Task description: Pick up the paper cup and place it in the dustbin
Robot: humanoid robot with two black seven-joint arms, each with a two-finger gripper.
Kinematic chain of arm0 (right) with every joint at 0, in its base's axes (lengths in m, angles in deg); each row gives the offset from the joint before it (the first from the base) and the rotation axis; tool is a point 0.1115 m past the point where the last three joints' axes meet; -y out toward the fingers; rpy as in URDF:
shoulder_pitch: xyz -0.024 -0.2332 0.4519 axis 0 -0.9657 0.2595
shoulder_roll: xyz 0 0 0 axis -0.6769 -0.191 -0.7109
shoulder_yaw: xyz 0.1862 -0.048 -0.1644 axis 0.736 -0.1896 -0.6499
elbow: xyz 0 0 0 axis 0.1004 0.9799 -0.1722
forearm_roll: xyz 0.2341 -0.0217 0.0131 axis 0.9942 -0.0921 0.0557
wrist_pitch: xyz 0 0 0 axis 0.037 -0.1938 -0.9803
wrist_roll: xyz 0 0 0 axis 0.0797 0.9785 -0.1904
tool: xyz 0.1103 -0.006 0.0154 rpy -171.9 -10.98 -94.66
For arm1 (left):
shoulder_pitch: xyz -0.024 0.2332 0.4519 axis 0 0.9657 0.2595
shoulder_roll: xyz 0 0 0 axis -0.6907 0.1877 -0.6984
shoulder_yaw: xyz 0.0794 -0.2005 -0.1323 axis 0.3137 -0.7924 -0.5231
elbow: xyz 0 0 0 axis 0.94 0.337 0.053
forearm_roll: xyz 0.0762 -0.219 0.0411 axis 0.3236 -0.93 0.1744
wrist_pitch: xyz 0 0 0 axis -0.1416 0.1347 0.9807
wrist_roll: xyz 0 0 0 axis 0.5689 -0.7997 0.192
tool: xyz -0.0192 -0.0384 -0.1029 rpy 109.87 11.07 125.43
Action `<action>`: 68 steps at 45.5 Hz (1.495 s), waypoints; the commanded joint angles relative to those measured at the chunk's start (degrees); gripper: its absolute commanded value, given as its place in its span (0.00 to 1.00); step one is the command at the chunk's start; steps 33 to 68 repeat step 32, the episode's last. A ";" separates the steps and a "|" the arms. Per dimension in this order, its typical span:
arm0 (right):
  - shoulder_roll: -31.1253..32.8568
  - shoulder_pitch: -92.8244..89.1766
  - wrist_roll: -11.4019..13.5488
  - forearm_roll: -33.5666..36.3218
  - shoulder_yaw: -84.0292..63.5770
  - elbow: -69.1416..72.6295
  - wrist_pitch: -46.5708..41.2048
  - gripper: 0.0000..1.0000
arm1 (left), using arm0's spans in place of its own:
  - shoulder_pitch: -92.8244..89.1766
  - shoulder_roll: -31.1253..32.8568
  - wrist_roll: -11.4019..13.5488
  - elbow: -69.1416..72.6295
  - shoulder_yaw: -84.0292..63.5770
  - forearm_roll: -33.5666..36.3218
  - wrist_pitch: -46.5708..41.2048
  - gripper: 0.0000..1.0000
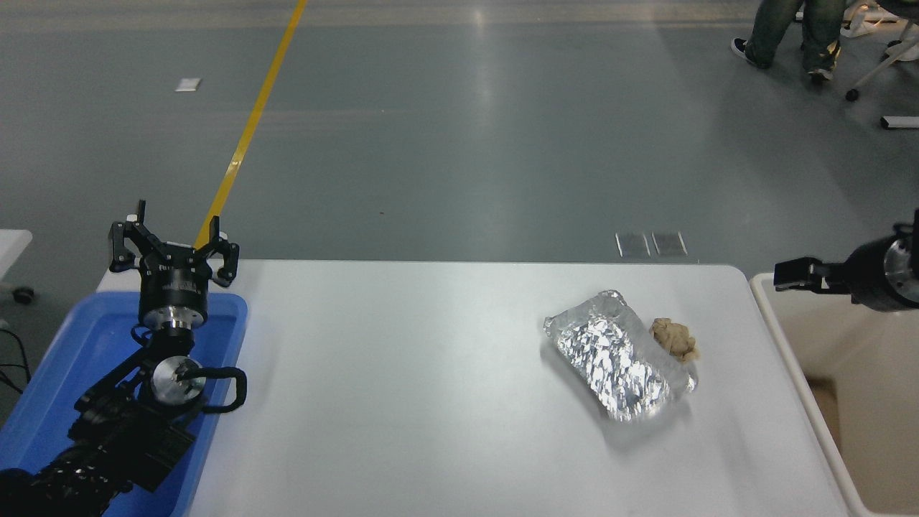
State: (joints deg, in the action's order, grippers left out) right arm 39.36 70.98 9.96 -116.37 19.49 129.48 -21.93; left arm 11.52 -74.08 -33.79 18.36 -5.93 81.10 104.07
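The paper cup does not show anywhere in the head view. The dustbin (795, 353) stands off the table's right end, and only its left rim and part of its beige inside are in the picture. My right gripper (798, 274) comes in from the right edge, raised above the dustbin's far left corner, with nothing seen in it. My left gripper (172, 237) is parked open and empty at the lower left.
A silver foil tray (619, 355) lies on the white table at the right, with a crumpled brown paper ball (673, 337) touching its right side. A blue plastic tray (79, 345) sits under the left arm. A person's legs (782, 29) are at the top right.
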 commanded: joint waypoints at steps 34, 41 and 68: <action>-19.10 21.19 -0.66 24.55 3.03 9.26 -21.85 1.00 | -0.01 0.03 0.08 0.00 -0.09 -0.18 -0.01 0.99; -19.10 21.19 -0.66 24.55 3.03 9.26 -21.85 1.00 | -0.01 0.03 0.08 0.00 -0.09 -0.18 -0.01 0.99; -19.10 21.19 -0.66 24.55 3.03 9.26 -21.85 1.00 | -0.01 0.03 0.08 0.00 -0.09 -0.18 -0.01 0.99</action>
